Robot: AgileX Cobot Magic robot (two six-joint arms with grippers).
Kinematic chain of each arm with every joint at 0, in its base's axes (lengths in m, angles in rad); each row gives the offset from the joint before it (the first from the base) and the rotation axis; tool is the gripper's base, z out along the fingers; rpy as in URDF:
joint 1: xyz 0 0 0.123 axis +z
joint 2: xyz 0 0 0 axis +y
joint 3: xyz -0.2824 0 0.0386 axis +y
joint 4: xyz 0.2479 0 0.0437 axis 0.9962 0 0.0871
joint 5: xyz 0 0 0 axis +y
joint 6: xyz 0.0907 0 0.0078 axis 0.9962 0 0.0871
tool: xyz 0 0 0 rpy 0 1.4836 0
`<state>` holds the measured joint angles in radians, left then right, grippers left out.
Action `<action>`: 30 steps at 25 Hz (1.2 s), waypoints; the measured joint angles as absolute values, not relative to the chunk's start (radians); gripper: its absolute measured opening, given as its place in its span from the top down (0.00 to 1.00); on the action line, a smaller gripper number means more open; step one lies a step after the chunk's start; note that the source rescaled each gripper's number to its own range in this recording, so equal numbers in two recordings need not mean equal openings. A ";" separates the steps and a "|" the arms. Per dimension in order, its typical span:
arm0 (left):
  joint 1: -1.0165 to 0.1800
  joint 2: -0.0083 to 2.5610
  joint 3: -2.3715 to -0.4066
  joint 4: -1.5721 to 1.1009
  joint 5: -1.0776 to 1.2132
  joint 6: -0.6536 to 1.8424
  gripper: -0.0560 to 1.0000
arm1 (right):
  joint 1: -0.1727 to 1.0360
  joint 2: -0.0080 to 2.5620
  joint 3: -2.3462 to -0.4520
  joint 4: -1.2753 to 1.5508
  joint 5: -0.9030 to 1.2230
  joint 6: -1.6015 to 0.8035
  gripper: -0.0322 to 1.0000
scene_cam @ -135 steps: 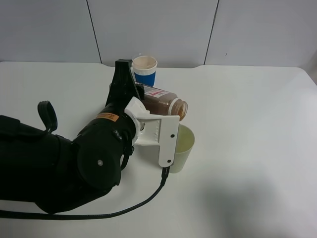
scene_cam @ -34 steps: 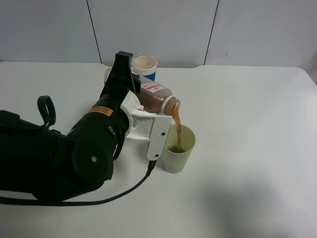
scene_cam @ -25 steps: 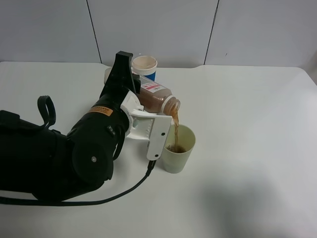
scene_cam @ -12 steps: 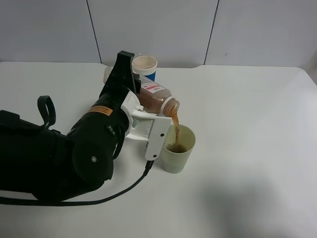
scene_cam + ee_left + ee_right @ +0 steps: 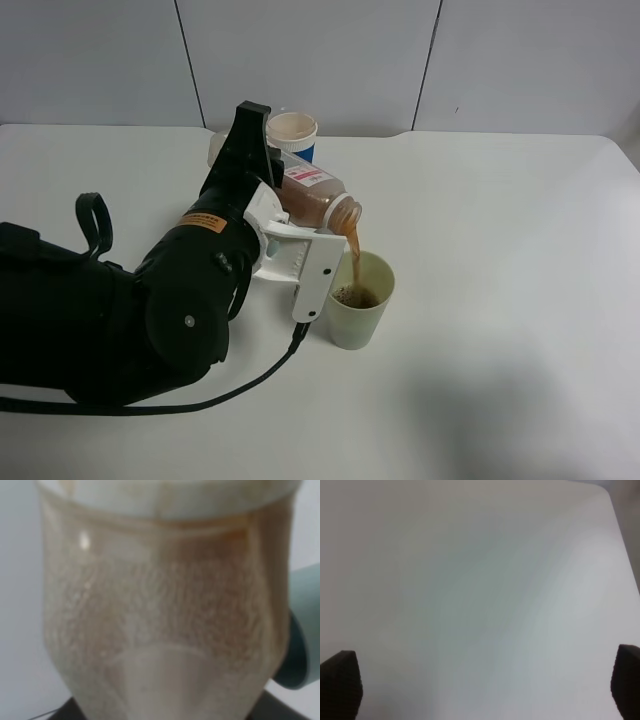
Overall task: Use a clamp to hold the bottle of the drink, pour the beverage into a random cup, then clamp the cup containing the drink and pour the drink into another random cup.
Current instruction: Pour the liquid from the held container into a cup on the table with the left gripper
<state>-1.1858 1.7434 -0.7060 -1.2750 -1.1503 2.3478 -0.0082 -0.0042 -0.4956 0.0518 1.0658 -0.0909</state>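
Clamping tilted bottle (image 5: 318, 196) in left end effector (image 5: 264, 172), pouring beverage (image 5: 354, 256) into cup (image 5: 358, 315); with right end effector (image 5: 482, 682) wide.

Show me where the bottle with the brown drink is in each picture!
Exterior high: the bottle is left of the middle, tipped, its mouth over the pale yellow-green cup.
Left wrist: the bottle fills nearly the whole picture, very close and blurry.
Right wrist: the bottle is not in it.
Shared landmark: the white table, which shows in the exterior high view and fills the right wrist view.
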 joint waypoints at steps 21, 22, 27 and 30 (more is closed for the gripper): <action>-1.186 1.743 -0.706 -1.269 -1.159 2.435 0.95 | -0.008 -0.004 -0.496 0.052 1.066 -0.091 0.00; -1.186 1.743 -0.706 -1.268 -1.159 2.440 0.95 | -0.008 -0.004 -0.496 0.052 1.066 -0.091 0.00; -1.186 1.743 -0.706 -1.257 -1.174 2.448 0.95 | -0.008 -0.004 -0.496 0.052 1.066 -0.091 0.00; -1.186 1.743 -0.706 -1.253 -1.176 2.453 0.95 | -0.008 -0.004 -0.496 0.052 1.066 -0.091 0.00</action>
<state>-1.1858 1.7434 -0.7060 -1.2529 -1.1759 2.4528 -0.0082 -0.0042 -0.4956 0.0518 1.0658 -0.0909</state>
